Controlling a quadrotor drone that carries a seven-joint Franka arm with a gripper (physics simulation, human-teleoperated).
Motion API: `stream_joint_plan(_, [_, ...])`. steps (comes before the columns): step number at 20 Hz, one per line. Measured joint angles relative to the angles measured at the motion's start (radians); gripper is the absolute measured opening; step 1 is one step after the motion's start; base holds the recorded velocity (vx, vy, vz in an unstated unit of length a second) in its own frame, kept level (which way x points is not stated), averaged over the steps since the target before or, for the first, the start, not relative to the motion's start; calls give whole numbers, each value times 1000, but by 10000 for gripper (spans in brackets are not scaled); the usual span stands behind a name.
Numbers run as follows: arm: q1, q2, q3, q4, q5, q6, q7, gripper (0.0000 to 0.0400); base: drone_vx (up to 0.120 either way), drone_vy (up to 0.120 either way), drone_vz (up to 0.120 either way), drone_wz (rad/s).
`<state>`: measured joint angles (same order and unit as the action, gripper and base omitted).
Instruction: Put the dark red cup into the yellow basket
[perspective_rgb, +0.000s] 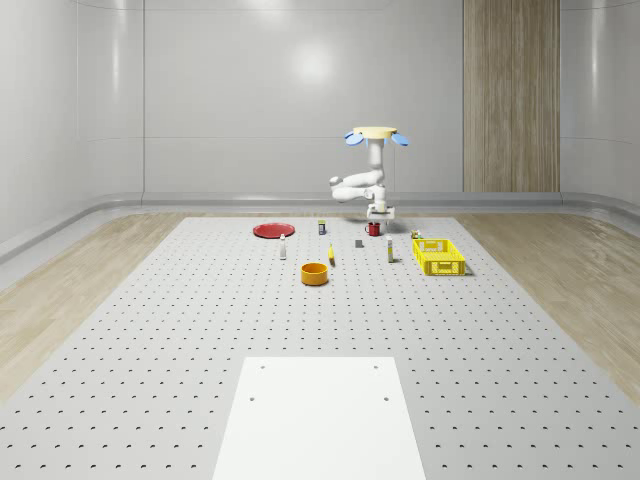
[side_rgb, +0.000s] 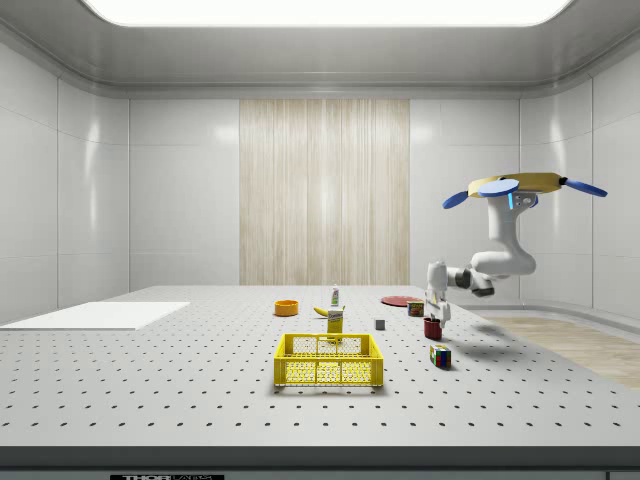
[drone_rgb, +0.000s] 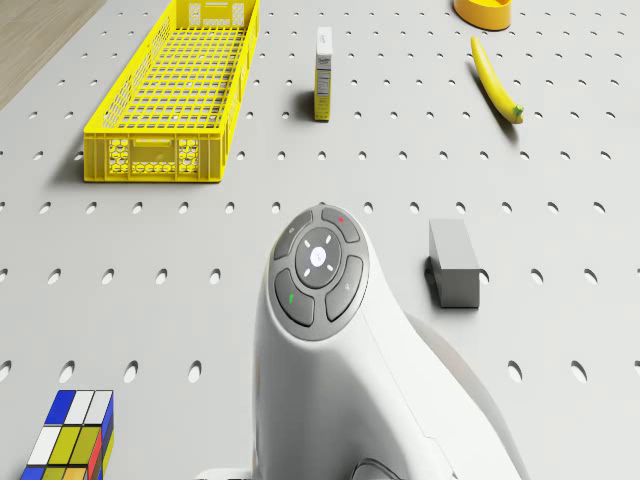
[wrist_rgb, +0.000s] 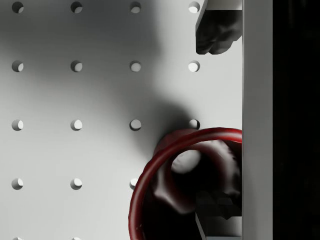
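I hover above the counter (perspective_rgb: 150, 330) with my fingers (wrist_rgb: 216, 35) spread open around the rim of the dark red cup (wrist_rgb: 165, 200), well apart from the yellow basket (perspective_rgb: 439, 256).

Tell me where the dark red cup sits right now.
The dark red cup stands on the perforated table directly under the pincer, in the whole-scene view left of the yellow basket and right of the red plate.

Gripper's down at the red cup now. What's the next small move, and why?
Probably close the gripper. In the wrist view one finger sits inside the red cup and the other outside, straddling the rim, so the wall is between them.
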<state>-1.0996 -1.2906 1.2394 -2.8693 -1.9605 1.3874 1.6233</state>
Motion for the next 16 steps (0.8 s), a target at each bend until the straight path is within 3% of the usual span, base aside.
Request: stream_joint_plan(16, [-35, -40, -10, 50, -6, 61, -9, 400, 0, 0, 0, 0])
